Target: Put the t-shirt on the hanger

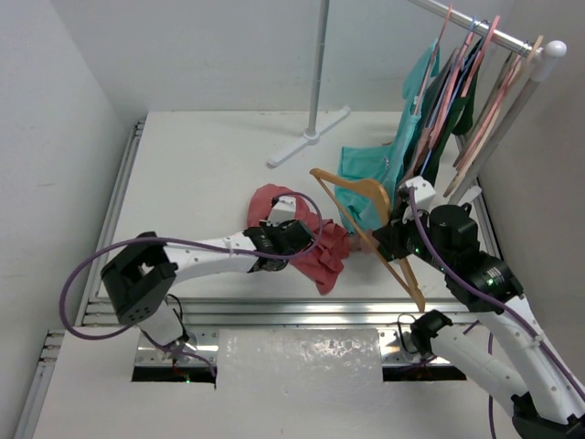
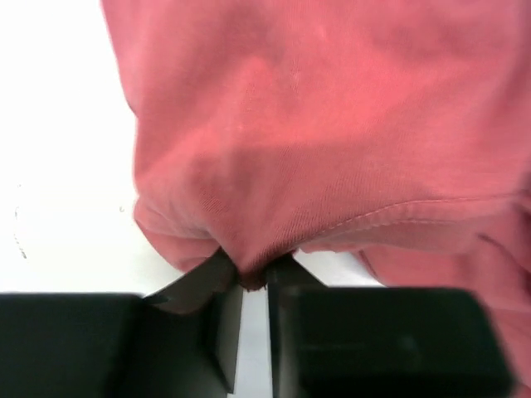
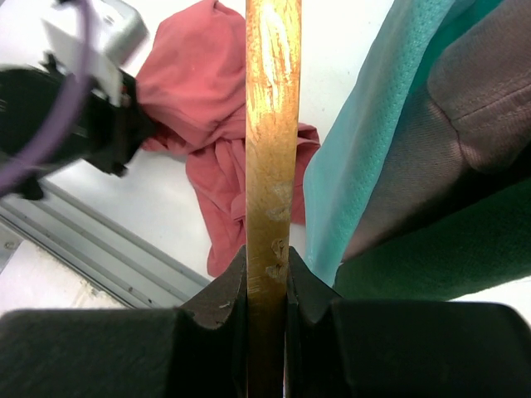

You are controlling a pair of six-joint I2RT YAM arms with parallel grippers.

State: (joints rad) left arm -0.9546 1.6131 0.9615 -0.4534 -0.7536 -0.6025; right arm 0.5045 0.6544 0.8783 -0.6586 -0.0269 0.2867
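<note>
L gripper [image 2: 253, 278], jaws shut to a thin slit, pinches a small fold of the coral-red t-shirt [image 2: 332, 124]. In the L wrist view the cloth swells away from the fingertips, w/ a stitched hem running off to the right. From above, the same gripper [image 1: 303, 240] sits mid-table, its arm reaching in from the near-left base. The t-shirt [image 1: 322, 251] lies bunched on the white table [image 1: 201, 165] around the fingers. One lump sits far-left of them and another part trails toward the near edge. No part of it is on the hanger.

R gripper [image 3: 267, 264] is clamped hard on the wooden hanger [image 3: 272, 124], a finger pressed flat on each side of the bar. The bar runs straight away from the wrist cam. and shows pale scuffs. In the overhead view R gripper [image 1: 391, 240] holds the hanger [image 1: 366, 194] tilted, just right of the t-shirt. One arm points far-left and the other pokes out near-right. Whether wood and cloth touch can't be told.

Just beyond, at far right, a teal shirt [image 1: 370, 165] and a dark green garment [image 3: 448, 249] hang beside the wood. Pink hangers [image 1: 457, 73] crowd a metal rail [image 1: 475, 23] above them. A white stand pole [image 1: 320, 64] rises at far centre.
</note>
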